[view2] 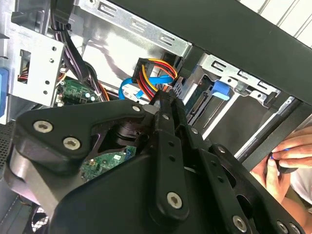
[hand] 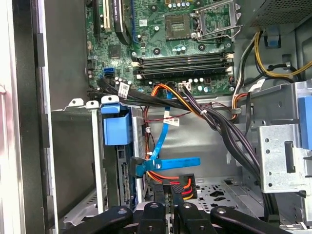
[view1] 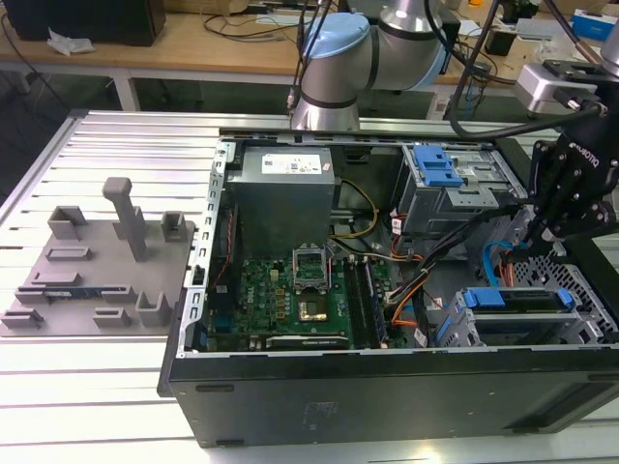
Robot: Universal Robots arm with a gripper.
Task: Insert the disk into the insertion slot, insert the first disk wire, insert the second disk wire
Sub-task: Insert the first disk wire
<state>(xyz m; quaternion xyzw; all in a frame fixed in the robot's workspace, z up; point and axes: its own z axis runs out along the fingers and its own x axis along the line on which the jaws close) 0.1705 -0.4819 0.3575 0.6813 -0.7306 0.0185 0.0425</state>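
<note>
So the disk [view1: 522,302] is already sitting in the insertion slot [view1: 455,326], down in the lower right of the exterior view, with the blue carrier ends poking out on both sides of the low grey cage. The taller cage with the blue latch [view1: 440,174] is further back behind it, and the arm hangs over that right-hand end of the open PC case [view1: 387,387]. In the first wrist view the gripper [hand: 176,197] is pinched down to a narrow gap on the black power plug [hand: 178,187], the one with the red, orange and yellow wires coming out of it. That plug is near the disk's back edge but not on it. The blue disk wire [hand: 161,146] drops down from the motherboard [hand: 170,44], and its blue plug [hand: 139,168] sits right up against the disk's back edge, just beside the held one. Looks seated to me, but I can't swear to it from this angle. In the second wrist view you get the same pair, coloured wires and blue wire, just past the fingertips [view2: 165,100], plus a person's hand [view2: 287,161] outside the case wall. Over on the exterior view's left there's a grey fixture tray [view1: 97,261] on the ribbed aluminium table [view1: 58,387], well apart from all this.
</note>
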